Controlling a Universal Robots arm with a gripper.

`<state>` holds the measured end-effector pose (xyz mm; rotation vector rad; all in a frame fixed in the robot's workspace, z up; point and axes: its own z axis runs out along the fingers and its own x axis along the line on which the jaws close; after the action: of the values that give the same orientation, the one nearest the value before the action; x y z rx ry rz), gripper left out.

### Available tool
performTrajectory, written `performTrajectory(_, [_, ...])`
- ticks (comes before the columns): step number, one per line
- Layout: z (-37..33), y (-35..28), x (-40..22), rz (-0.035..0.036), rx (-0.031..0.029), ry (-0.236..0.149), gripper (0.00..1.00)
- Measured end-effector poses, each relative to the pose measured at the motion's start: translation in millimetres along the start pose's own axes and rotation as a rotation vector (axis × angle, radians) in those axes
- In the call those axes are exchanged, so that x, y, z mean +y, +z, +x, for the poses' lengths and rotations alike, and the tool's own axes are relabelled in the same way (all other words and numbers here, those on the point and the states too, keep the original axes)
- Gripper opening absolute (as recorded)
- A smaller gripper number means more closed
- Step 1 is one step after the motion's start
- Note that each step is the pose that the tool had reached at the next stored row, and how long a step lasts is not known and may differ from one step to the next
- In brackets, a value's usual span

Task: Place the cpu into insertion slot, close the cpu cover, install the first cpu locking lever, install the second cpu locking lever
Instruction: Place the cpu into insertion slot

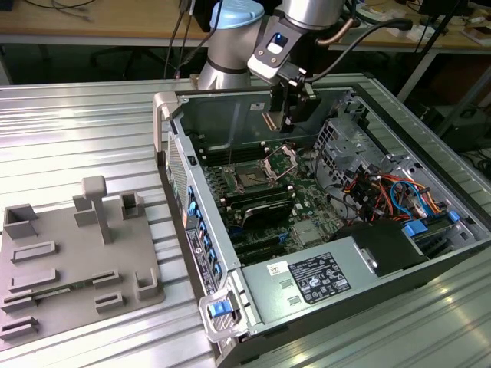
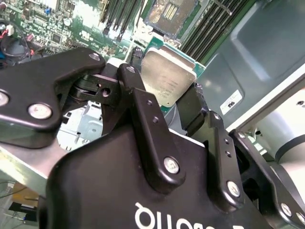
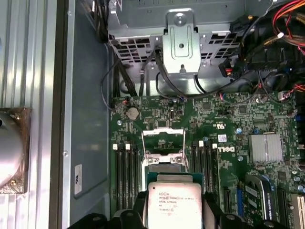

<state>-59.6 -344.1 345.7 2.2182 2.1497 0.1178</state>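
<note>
Lying open on a ribbed metal table (image 1: pixel 77 130), the computer case (image 1: pixel 192 253) takes up most of the exterior view, its near corner cut off by the picture's lower edge. A grey moulded fixture (image 1: pixel 77 261) sits beside it on the exterior view's left. The arm (image 1: pixel 230 38) reaches in from the far side, its upper part cropped. The gripper (image 1: pixel 294 115) hangs over the board's far end, above and just behind the cpu cover (image 1: pixel 281 159). The cover stands tilted up off the insertion slot (image 1: pixel 251 182). What the gripper carries is too small to tell from there.

Both wrist views settle that. The black fingers (image 2: pixel 143 114) are drawn in against two opposite edges of the cpu (image 2: pixel 164 76), silver face toward the cameras, clear of the board. In the second wrist view the gripper's body hides the chip's lower part, and the bare slot (image 2: pixel 169 13) lies beyond it, cropped at the picture's edge.

In the first wrist view the chip (image 3: pixel 174 202) runs off the frame and covers much of the socket area. The raised cover (image 3: pixel 163 142) shows just past it, between the black memory slots (image 3: pixel 125 171). Only slivers of the fingers (image 3: pixel 208 212) show either side of it.
</note>
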Motion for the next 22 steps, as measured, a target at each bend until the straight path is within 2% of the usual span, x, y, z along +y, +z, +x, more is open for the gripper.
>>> performTrajectory(4, [-0.5, 11.5, -9.5, 0.0008, 0.0039, -0.036, 0.55])
performTrajectory(7, [-0.7, 15.5, -13.7, 0.0011, 0.0056, -0.049, 0.55])
performTrajectory(14, [-0.6, 21.5, -17.3, 0.0013, 0.0117, -0.06, 0.55])
performTrajectory(22, [-0.5, 21.5, -17.3, 0.0013, 0.0124, -0.06, 0.55])
